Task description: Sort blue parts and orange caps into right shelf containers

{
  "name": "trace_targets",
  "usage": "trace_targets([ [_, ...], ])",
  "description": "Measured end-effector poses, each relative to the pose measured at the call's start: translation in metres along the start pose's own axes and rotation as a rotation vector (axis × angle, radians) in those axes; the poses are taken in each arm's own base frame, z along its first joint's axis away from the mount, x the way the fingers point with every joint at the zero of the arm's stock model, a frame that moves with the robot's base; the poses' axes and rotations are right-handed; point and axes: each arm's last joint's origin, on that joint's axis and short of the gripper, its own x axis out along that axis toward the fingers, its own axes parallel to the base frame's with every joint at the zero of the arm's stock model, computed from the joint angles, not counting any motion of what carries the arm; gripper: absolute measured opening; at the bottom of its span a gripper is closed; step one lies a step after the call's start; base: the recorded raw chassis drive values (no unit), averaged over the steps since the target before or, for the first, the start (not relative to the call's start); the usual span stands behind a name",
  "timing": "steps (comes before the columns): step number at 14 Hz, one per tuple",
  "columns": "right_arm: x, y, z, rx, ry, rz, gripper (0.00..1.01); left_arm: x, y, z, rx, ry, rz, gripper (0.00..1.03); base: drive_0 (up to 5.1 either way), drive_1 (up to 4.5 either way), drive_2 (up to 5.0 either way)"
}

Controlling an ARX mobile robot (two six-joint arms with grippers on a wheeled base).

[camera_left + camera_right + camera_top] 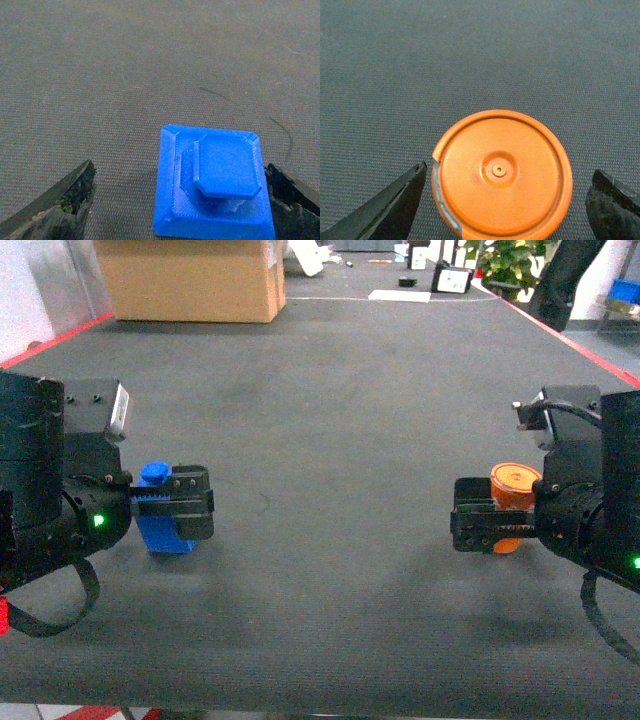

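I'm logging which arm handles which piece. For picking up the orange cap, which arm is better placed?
The right. The right gripper is open around the orange cap, a finger on each side with gaps. The left gripper sits across the mat at the blue part.

This looks like a lab or workshop space set up for robot trials. A broad dark grey mat (330,420) with a woven texture covers the work surface, edged by red tape (560,335) along its left and right sides. At the far left stands a large cardboard box (190,278); at the far right, a leafy potted plant (510,260) and small boxed items on a pale floor.
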Motion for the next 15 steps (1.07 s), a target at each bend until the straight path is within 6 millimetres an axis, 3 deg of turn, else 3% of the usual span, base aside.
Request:
trace_targets([
  [3, 0.008, 0.001, -0.004, 0.009, 0.02, -0.011, 0.98, 0.011, -0.001, -0.005, -0.001, 0.032, 0.003, 0.98, 0.0, 0.0, 0.0],
  [5, 0.01, 0.001, -0.003, 0.007, 0.022, -0.028, 0.82, 0.012, -0.002, -0.005, -0.001, 0.035, 0.004, 0.95, 0.0, 0.0, 0.0],
  [8, 0.01, 0.001, -0.001, -0.002, 0.01, -0.034, 0.52, 0.012, -0.002, -0.004, -0.002, 0.022, 0.012, 0.66, 0.0, 0.0, 0.0],
  [9, 0.01, 0.001, -0.001, -0.017, 0.011, -0.038, 0.47, 0.012, -0.002, -0.003, -0.005, 0.004, 0.02, 0.57, 0.0, 0.0, 0.0],
  [10, 0.01, 0.0, -0.001, -0.017, 0.008, -0.038, 0.46, 0.009, -0.001, -0.003, -0.009, -0.011, 0.027, 0.47, 0.0, 0.0, 0.0],
  [11, 0.008, 0.0, -0.002, -0.016, 0.001, -0.037, 0.46, 0.006, -0.001, -0.004, -0.011, -0.016, 0.031, 0.44, 0.0, 0.0, 0.0],
  [15, -0.003, -0.002, 0.0, -0.01, -0.026, -0.035, 0.46, -0.009, 0.0, -0.001, -0.032, -0.051, 0.035, 0.44, 0.0, 0.0, 0.0],
])
